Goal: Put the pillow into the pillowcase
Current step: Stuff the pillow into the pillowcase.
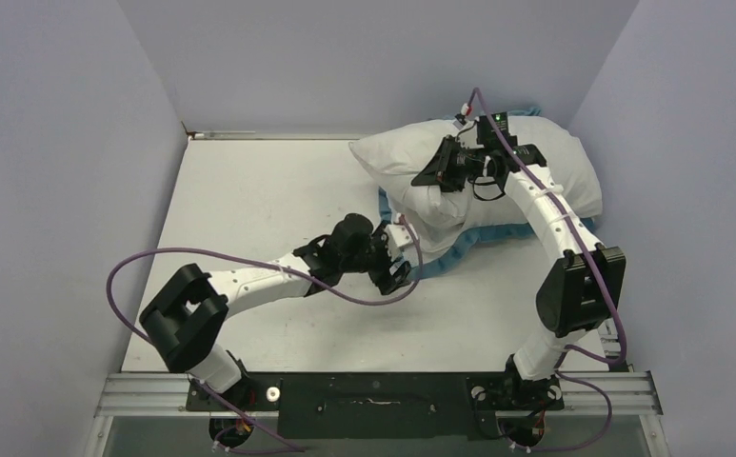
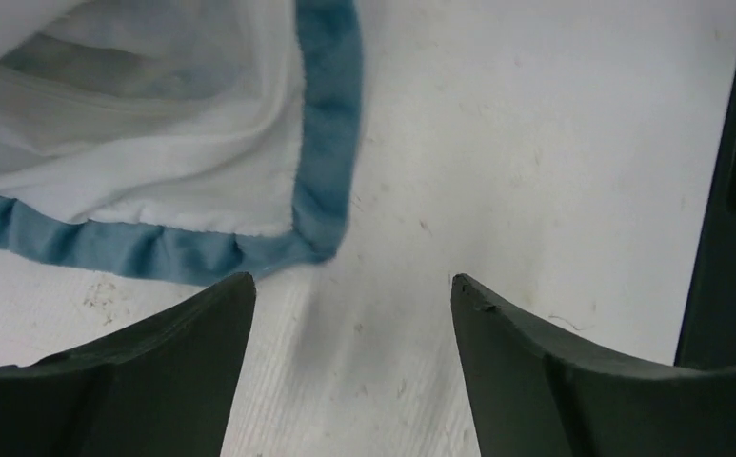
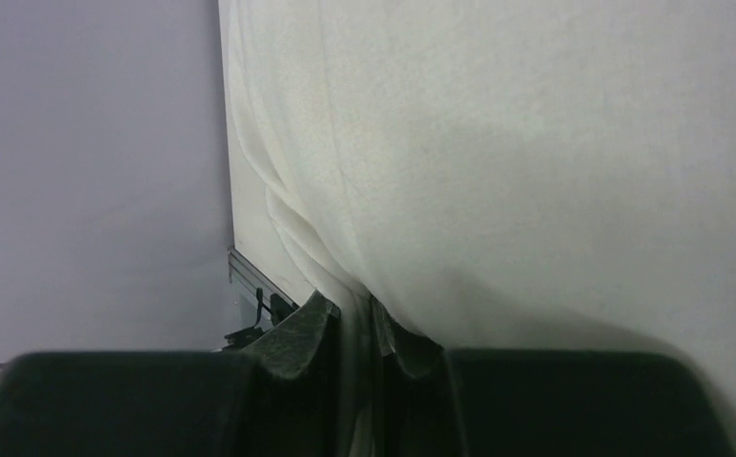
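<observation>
Pale lavender walls box in a white counter (image 1: pixel 268 209). My left arm reaches low across it from the near left corner, elbow bent, wrist tipped down toward the surface. My left gripper (image 2: pixel 354 290) stands wide and empty, just short of the pillowcase (image 2: pixel 326 143), whose blue ruffled corner lies flat on the counter right ahead of the fingertips, its white inner face behind it.

Further right the pillowcase spreads under the pillow (image 1: pixel 402 157), which sits plump at the far right of the counter, on top of the cover and, as far as I can tell, not inside it. My right arm arches up and over from the near right corner. My right gripper (image 3: pixel 354 324) is pinched tight on a fold of the pillow's white fabric (the wrist view shows cloth bunched between the fingers).

I judge the step to be opening the pillowcase's mouth. Next my left gripper should ease forward, close on one layer of the blue hem and lift it, since catching both layers would shut the opening.
</observation>
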Controlling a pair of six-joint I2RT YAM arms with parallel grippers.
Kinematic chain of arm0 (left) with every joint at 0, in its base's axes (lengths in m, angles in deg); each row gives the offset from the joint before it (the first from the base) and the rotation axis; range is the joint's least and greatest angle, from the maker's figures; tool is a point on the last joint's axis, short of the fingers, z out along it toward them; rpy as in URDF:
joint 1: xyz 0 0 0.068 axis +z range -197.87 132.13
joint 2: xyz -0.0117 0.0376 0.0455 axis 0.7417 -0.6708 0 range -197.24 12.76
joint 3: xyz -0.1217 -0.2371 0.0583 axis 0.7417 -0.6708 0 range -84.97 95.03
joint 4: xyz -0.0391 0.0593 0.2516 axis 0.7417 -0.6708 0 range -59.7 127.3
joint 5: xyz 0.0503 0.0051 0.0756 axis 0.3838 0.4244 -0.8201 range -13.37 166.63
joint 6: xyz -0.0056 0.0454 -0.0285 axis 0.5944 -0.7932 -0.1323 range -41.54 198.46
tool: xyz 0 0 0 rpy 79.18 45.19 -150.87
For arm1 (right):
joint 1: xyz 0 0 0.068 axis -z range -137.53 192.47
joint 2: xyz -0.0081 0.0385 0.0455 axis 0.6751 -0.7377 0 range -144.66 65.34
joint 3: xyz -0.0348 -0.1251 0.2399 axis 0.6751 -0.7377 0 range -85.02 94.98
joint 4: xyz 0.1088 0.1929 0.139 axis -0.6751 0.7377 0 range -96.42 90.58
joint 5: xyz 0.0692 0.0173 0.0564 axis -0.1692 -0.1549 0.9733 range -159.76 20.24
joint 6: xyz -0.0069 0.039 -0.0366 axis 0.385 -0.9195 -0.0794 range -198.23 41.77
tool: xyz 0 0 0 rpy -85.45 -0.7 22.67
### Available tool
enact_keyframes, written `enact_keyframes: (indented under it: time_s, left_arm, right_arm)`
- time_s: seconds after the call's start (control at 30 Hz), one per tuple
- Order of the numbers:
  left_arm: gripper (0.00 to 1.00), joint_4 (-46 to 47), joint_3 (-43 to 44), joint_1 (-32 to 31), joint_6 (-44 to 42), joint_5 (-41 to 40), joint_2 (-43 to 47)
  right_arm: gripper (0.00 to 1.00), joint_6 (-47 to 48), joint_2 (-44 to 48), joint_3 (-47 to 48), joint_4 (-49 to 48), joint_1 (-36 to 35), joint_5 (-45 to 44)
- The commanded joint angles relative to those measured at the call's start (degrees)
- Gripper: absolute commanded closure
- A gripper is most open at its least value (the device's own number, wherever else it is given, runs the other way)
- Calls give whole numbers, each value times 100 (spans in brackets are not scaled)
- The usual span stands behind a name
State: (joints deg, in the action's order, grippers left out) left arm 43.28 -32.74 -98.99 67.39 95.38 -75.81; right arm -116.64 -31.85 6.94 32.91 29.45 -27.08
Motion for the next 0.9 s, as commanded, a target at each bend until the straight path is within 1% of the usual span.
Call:
enact_keyframes:
  time_s: [0.0,0.1,0.2,0.3,0.37,0.4,0.5,0.57,0.67,0.77,0.87]
  left_arm:
    - [26,1026,862,459,2360,-409,-726]
    - [25,1634,1163,778,4234,-351,-1271]
    - [25,1682,1363,1044,5805,-318,-1626]
    - [25,1141,1650,1149,6687,-392,-1863]
    - [25,1001,1769,1201,7218,-409,-2027]
    - [25,1024,1801,1219,7565,-409,-2123]
    - [25,1706,1785,1201,8930,-290,-2539]
    - [25,1877,1932,1097,9647,-249,-2870]
    - [25,1816,2172,876,10338,-394,-3199]
    - [25,1625,2343,689,10731,-685,-3414]
    - [26,1757,2481,647,11072,-961,-3648]
  right_arm:
    - [95,-521,181,14,-801,183,216]
    - [95,-821,122,123,-1067,281,170]
    - [94,-1064,67,214,-1287,373,97]
    - [94,-1338,15,217,-1551,428,61]
    - [94,-1492,-43,239,-1684,439,53]
    - [94,-1537,-72,261,-1734,440,52]
    - [94,-1609,-178,387,-1787,440,47]
    - [94,-1661,-218,426,-1829,440,48]
    - [94,-1695,-254,455,-1862,445,73]
    - [95,-1728,-257,460,-1906,443,83]
    - [95,-1704,-226,437,-1883,449,75]
